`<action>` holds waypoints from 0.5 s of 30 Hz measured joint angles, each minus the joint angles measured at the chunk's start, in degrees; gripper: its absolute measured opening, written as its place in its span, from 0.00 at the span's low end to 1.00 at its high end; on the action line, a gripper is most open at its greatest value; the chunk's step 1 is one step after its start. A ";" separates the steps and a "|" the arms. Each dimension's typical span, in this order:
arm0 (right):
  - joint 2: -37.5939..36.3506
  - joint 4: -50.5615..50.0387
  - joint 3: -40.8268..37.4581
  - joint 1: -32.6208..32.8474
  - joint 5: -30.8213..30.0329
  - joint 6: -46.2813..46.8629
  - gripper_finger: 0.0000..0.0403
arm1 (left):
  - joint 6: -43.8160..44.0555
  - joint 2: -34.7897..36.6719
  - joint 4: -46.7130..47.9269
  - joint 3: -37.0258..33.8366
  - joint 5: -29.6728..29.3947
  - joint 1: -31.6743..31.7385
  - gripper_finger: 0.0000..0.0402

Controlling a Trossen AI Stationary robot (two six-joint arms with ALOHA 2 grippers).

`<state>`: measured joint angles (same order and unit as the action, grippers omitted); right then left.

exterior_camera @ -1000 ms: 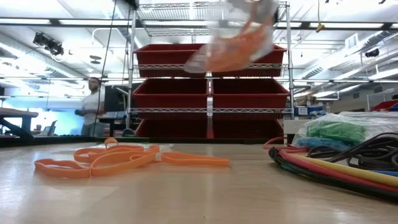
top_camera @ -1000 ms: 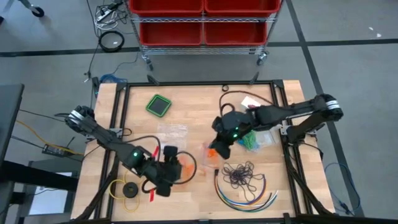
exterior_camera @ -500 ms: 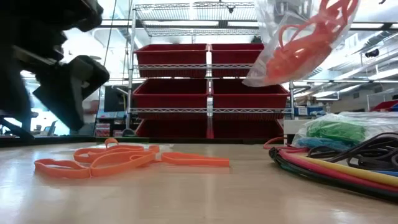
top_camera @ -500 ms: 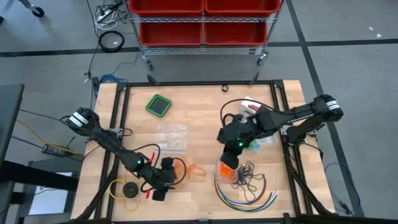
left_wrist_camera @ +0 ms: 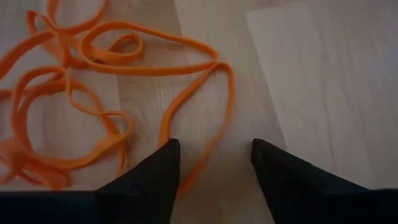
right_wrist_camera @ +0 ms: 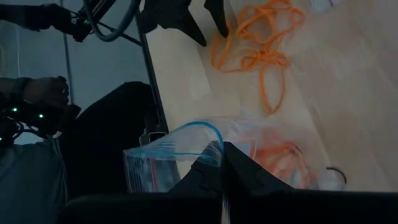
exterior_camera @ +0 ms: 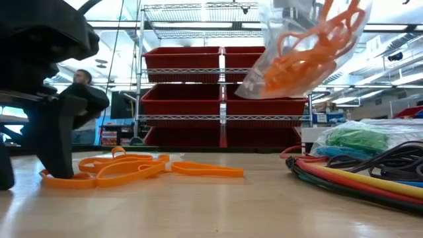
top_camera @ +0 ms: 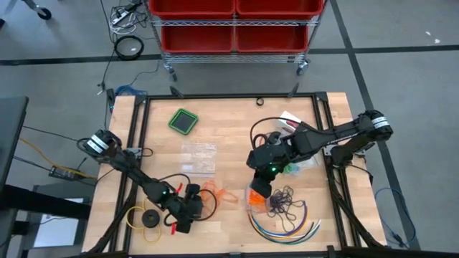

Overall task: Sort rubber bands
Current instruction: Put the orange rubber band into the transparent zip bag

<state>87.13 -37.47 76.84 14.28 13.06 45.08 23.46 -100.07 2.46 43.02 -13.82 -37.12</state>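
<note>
High view shows my left gripper [top_camera: 188, 212] low over the table's near-left part, at the edge of the loose orange rubber bands [top_camera: 219, 194]. Its fingers stand apart, straddling one strand of the heap without pinching it yet; the left wrist view shows that band [left_wrist_camera: 186, 121] running between my two dark fingertips on the wooden table [left_wrist_camera: 323, 74]. I judge this is the approach for a pickup: jaws spread so a loop slips between them before I close.

My right gripper [top_camera: 259, 188] is clamped shut on the zip edge of a clear plastic bag [exterior_camera: 301, 49], holding it up off the table near the middle. It hangs with orange bands already inside, so I take it as the orange destination, kept raised with its mouth reachable for the next loop.

Other colours lie apart: a dark purple bunch [top_camera: 281, 201] beneath the bag, inside the arc of multicoloured cables [top_camera: 283, 228], and green bands [exterior_camera: 357, 140] bagged on the right side. The orange heap is flat and tangled, so I may lift several at once.
</note>
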 joint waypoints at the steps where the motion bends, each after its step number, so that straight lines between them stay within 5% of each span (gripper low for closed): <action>1: 0.01 0.06 0.00 0.00 0.00 -0.13 0.00 | 0.13 -0.10 -0.01 0.01 -0.07 0.03 0.49; 8: 0.01 1.51 0.00 0.36 -0.32 -0.28 0.00 | -3.86 -0.22 1.01 1.02 4.03 0.28 0.04; 15: 0.01 2.95 0.00 0.74 -1.09 -0.33 0.00 | -9.59 0.81 8.68 8.25 4.80 0.31 0.01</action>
<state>87.13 -34.52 76.84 15.03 11.97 44.75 13.87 -99.26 11.14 51.27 -9.02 -36.82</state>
